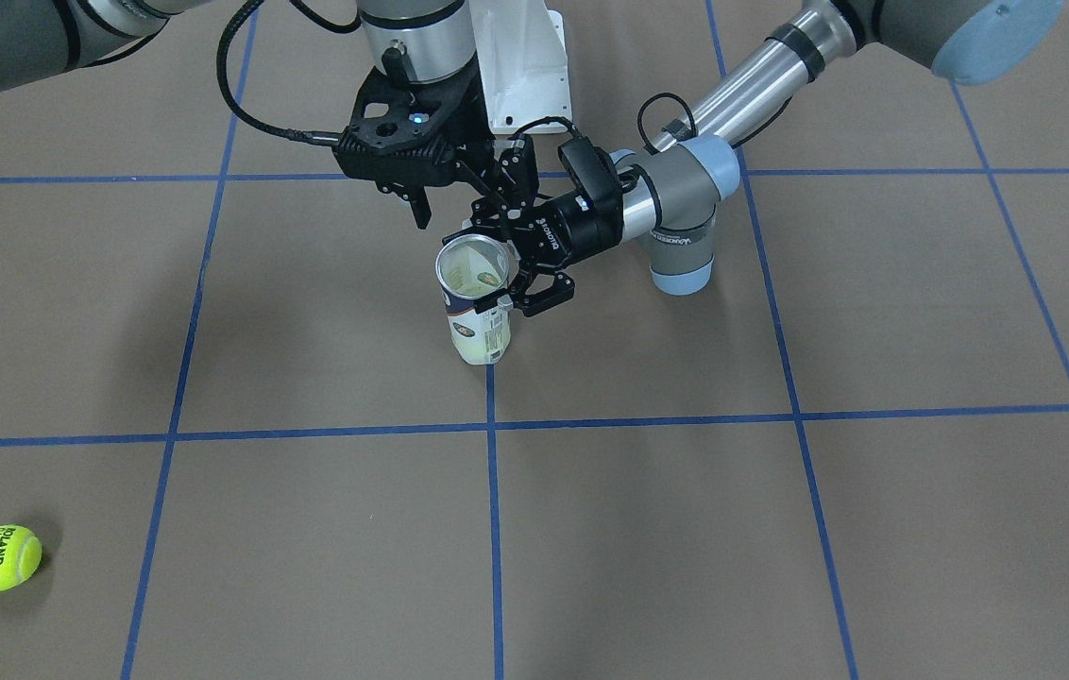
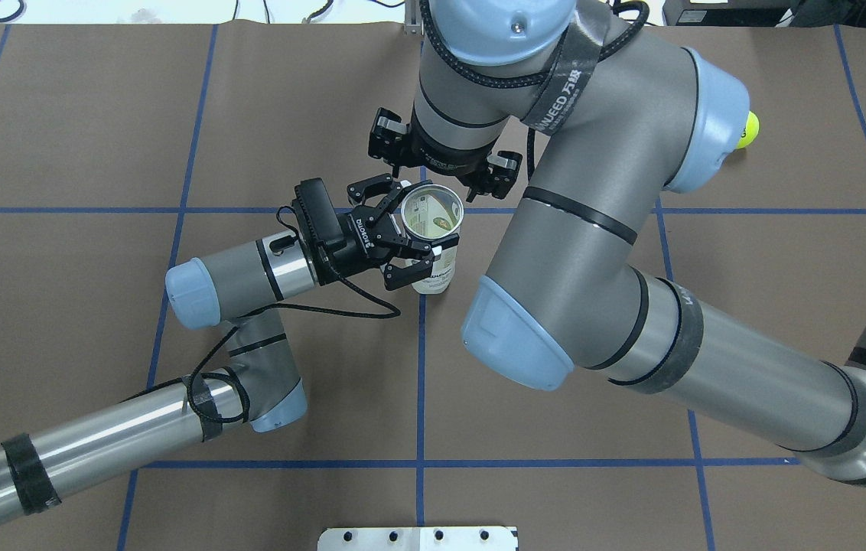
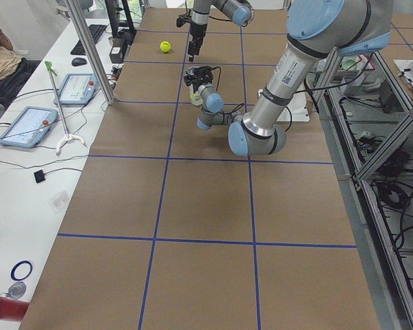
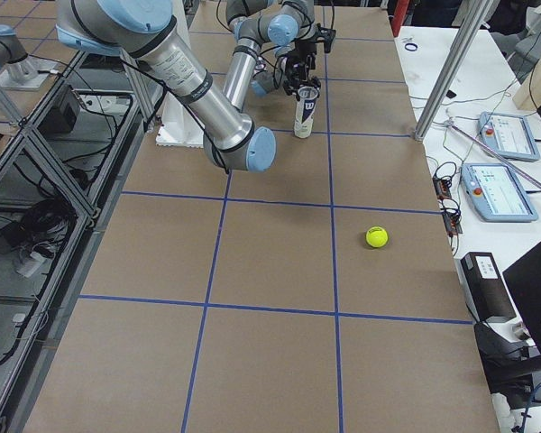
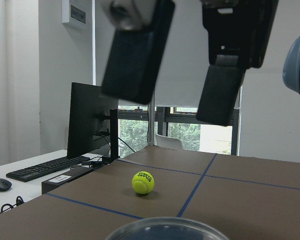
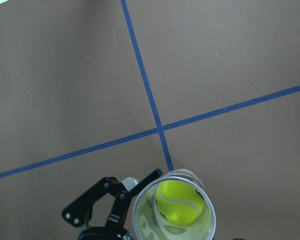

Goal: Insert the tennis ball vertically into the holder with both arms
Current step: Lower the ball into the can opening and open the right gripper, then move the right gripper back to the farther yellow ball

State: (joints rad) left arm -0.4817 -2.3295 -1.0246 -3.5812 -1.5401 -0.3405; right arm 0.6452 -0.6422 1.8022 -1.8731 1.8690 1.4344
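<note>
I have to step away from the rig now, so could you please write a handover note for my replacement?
Left gripper: shut on the holder, which stands upright on the table.
Right gripper: open, empty, above the holder's mouth.
Done: one tennis ball sits inside the holder.
A second tennis ball lies loose on the table, far from both grippers.
To do: probably raise the right gripper clear and release the holder; insert the second ball if wanted.

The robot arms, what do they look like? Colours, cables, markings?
The left arm and right arm are silver-grey tubes with light blue joint caps and black bands. The left gripper and right gripper are black and fingered. Black cables trail the wrists. A dark strap on the right arm bears white lettering.
</note>
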